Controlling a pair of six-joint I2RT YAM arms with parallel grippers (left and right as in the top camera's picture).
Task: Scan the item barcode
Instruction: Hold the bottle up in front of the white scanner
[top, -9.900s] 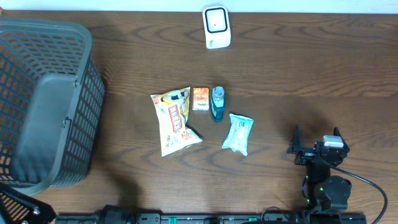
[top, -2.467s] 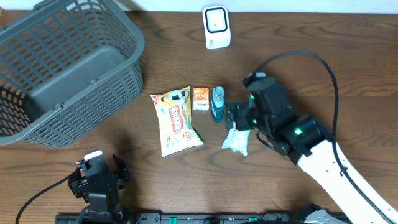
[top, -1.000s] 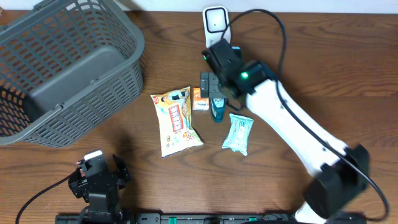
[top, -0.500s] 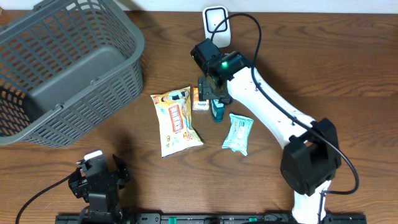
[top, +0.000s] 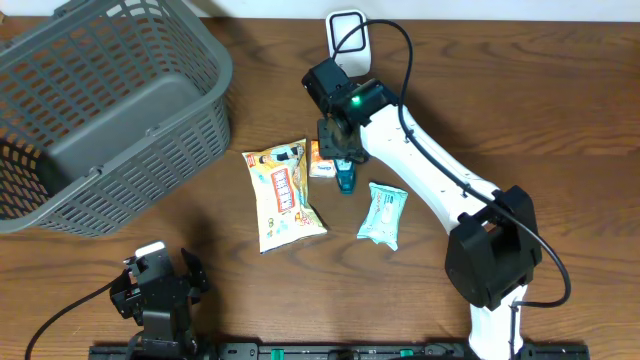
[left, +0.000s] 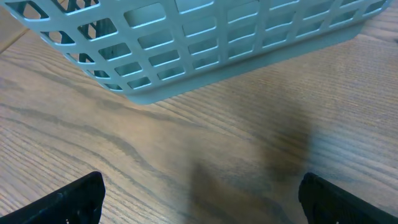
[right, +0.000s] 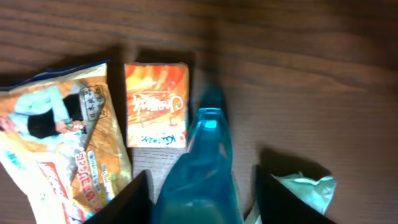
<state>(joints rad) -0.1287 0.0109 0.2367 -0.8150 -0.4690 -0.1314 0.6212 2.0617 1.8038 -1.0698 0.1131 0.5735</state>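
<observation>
task thing: bottle, standing upright on the surface at mid-frame in the overhead view. it is just right of the box, with the bag further left and the wipes at lower right.
bottle axis: runs straight up from the surface.
right gripper: right over the bottle, one finger along each long side, so the squeeze goes across the short axis. it is about half closed. the lower-left finger looks against the bottle and a dark sliver shows on the other side, so i cannot tell if it has a hold.
left gripper: lower left of the overhead view, wide open, empty, well apart from the items.
nearer arm: right.
scanner: top centre, just above the right wrist. the bottle's barcode likely has to be lifted and turned to face it.
basket: upper left, tilted, nothing in it.
</observation>
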